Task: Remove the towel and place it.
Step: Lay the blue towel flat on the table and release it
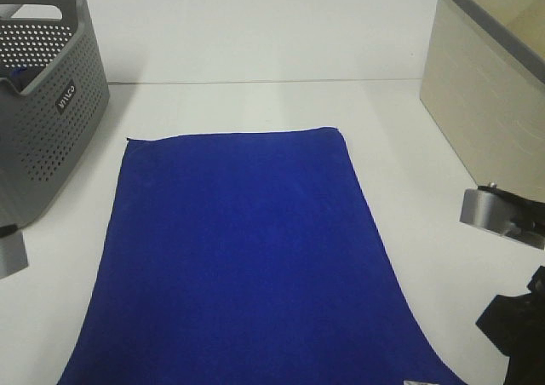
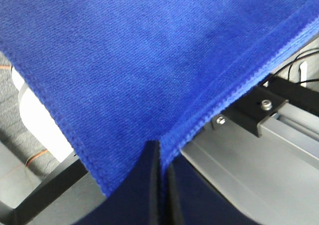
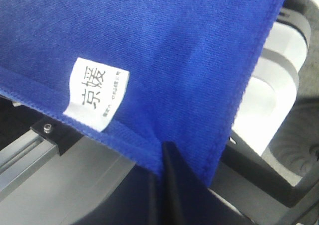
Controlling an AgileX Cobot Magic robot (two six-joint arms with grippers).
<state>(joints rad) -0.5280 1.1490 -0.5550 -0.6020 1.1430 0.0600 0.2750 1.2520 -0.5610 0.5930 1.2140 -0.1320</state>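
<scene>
The towel (image 1: 243, 249) is a large royal-blue cloth with its far part on the white table and its near end held up in the air by both grippers, stretching from mid-table to the near edge. In the left wrist view my left gripper (image 2: 160, 160) is shut on one near corner of the towel (image 2: 149, 60), its hem pinched between the black fingers (image 2: 147, 185). In the right wrist view my right gripper (image 3: 162, 160) is shut on the other near corner of the towel (image 3: 164, 51), close to its white tag (image 3: 96, 93). Neither gripper's fingertips show in the exterior view.
A grey perforated basket (image 1: 43, 95) stands at the back left. A beige box (image 1: 485, 87) stands at the back right. A grey arm part (image 1: 502, 215) and black hardware (image 1: 515, 317) sit at the right edge.
</scene>
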